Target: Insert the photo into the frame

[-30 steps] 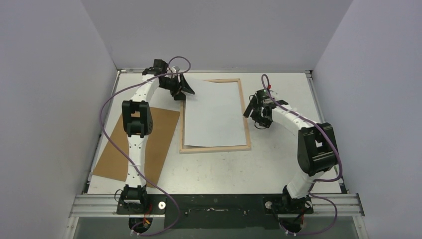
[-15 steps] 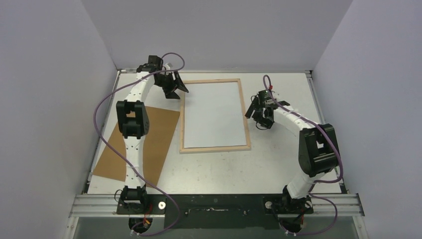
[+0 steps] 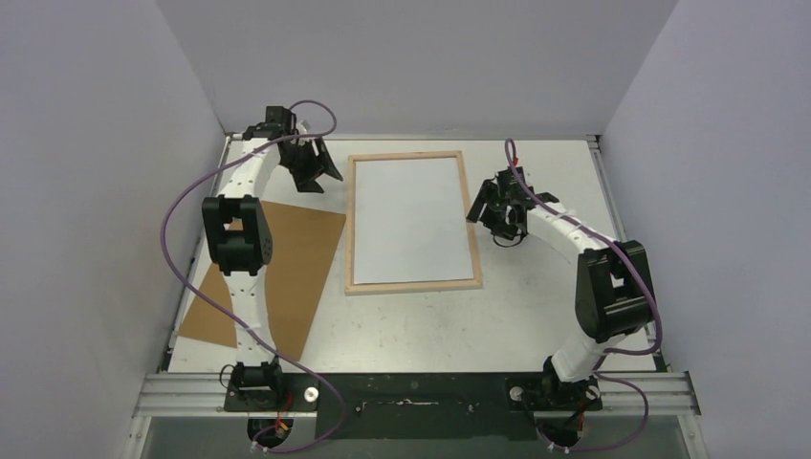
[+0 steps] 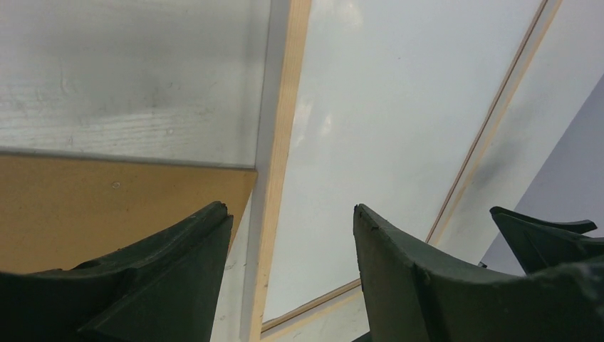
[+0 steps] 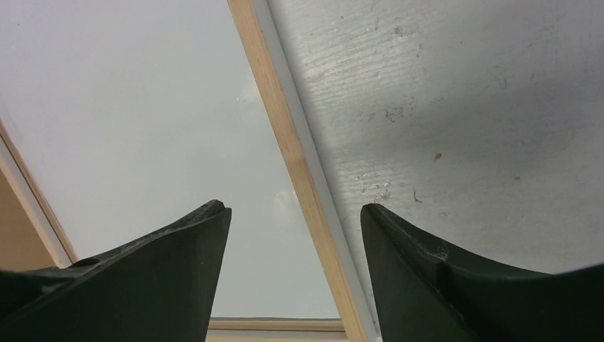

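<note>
The frame (image 3: 413, 284) lies flat mid-table, its pale wood back facing up. The photo (image 3: 413, 215) rests inside it showing only a plain white side; its picture is hidden. My left gripper (image 3: 320, 172) hovers open just outside the frame's far-left corner, holding nothing. In the left wrist view its gripper (image 4: 292, 210) straddles the frame's left rail (image 4: 281, 142), with the photo (image 4: 384, 128) beyond. My right gripper (image 3: 483, 212) is open beside the frame's right rail. The right wrist view has that gripper (image 5: 293, 208) above the rail (image 5: 285, 142) and the photo (image 5: 142, 107).
A plain brown backing board (image 3: 287, 258) lies at an angle left of the frame, under the left arm; its corner (image 4: 107, 206) reaches close to the frame's left rail. Grey walls enclose the table (image 3: 536, 316) on three sides.
My left gripper let go of the photo's far-left corner and drew back to the left. The photo dropped flat inside the frame. The right gripper has barely shifted.
</note>
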Robot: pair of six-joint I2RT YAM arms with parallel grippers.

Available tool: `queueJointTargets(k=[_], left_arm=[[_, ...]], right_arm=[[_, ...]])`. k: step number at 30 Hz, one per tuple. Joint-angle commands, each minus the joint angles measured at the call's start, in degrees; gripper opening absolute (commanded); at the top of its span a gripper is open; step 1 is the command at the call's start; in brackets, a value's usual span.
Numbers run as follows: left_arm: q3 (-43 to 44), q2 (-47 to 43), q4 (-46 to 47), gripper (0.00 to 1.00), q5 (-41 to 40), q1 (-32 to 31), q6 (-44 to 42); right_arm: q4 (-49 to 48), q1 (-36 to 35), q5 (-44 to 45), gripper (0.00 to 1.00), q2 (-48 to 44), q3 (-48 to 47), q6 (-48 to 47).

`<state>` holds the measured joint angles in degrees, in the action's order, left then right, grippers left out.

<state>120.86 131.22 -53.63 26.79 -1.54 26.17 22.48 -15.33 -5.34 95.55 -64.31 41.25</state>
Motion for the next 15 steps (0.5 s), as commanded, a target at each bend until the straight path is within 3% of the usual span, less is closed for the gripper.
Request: queueJointTargets(k=[1,5,8,10,15], left_arm=[[-2.2,-5.7,0.4,0.62,-4.6,0.8,-2.1],[-3.9,-9.0,-3.4,0.62,-7.8,1.2,-4.4],[-7.7,-12.1,-3.2,0.62,-10.3,1.3,-5.2],[-11.4,-13.8,-2.2,0.62,-11.3,4.1,-3.9],[-18.4,-18.8,-0.6,0.62,-12.6,10.6,-1.4]], right_arm=[[0.7,0.4,2.2,0.68,0.5,-4.4,-1.9],[4.6,0.5,0.6,0.68,4.9,-8.3,-4.2],[4.9,0.5,-3.2,0.56,7.4,-10.2,-5.6],[4.8,0.6,-4.0,0.5,8.1,-10.7,-5.5],[4.5,0.6,-1.9,0.5,7.2,-10.1,-4.6]])
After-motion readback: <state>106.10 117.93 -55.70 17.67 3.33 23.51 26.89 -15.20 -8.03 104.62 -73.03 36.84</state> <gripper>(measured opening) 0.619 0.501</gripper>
